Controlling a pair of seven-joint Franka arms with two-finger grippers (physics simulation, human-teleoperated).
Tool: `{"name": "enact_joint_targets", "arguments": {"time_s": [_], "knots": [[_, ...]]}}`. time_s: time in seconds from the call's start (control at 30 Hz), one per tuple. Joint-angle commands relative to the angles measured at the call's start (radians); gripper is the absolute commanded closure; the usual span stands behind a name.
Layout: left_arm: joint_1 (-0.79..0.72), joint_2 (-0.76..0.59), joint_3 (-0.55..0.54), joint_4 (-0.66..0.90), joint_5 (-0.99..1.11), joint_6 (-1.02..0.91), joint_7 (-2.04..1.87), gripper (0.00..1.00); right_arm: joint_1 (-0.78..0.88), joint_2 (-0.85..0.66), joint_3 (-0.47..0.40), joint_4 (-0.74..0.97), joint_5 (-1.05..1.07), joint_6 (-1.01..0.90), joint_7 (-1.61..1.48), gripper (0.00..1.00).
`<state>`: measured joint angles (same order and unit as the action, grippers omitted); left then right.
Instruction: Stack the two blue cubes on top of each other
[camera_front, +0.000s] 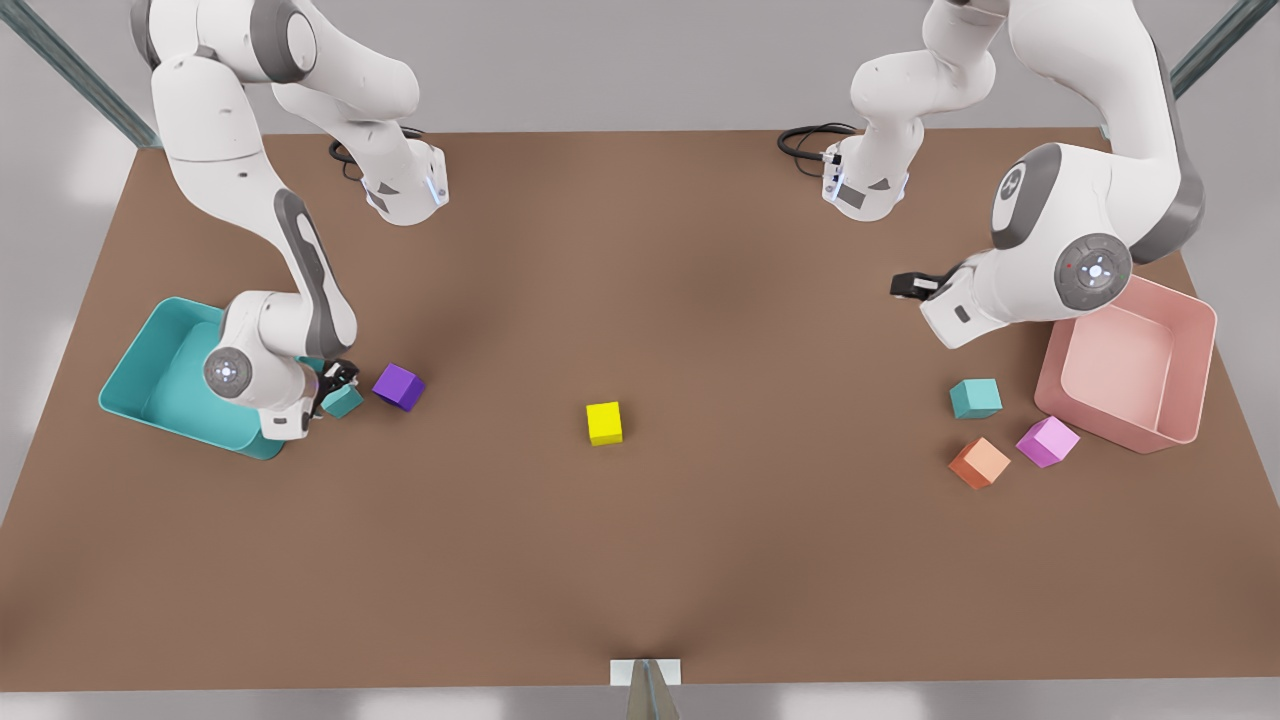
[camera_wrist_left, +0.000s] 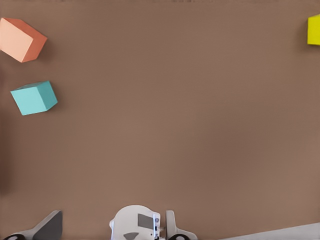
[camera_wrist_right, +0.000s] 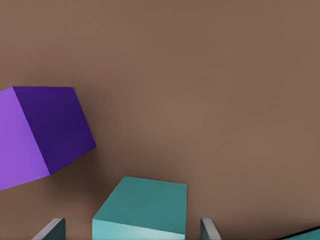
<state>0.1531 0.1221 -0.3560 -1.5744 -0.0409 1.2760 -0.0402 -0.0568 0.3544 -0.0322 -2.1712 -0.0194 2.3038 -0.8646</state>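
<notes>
One blue cube lies at the front view's left, beside the teal bin. My right gripper is down over it, open, with a finger on either side. In the right wrist view that cube sits between the fingertips with a gap on each side. The other blue cube rests at the front view's right, also seen in the left wrist view. My left gripper hangs open above the table, a little behind that cube, holding nothing.
A dark purple cube sits right beside the straddled cube. A teal bin stands at the front view's left and a pink bin at its right. An orange cube, a pink cube and a central yellow cube also lie on the table.
</notes>
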Motion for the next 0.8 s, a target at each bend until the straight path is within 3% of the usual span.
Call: {"name": "enact_joint_targets", "arguments": {"time_s": [0.0,0.53,0.6,0.77], "knots": [[0.000,-0.001,0.000,0.001,-0.001,0.000,-0.010,0.00,0.000,0.008,0.000,0.001,0.004,0.016,-0.013,0.00],[0.005,0.008,0.002,0.001,-0.001,0.000,-0.009,0.00,-0.006,0.084,-0.028,0.001,0.003,0.051,-0.016,0.01],[0.003,0.008,0.002,0.001,-0.002,0.000,-0.010,0.00,-0.006,0.084,-0.028,0.008,0.003,0.040,-0.005,0.41],[0.003,0.007,0.002,0.001,-0.002,0.000,-0.010,0.00,0.003,0.077,-0.023,0.014,0.001,0.037,0.027,0.43]]}}
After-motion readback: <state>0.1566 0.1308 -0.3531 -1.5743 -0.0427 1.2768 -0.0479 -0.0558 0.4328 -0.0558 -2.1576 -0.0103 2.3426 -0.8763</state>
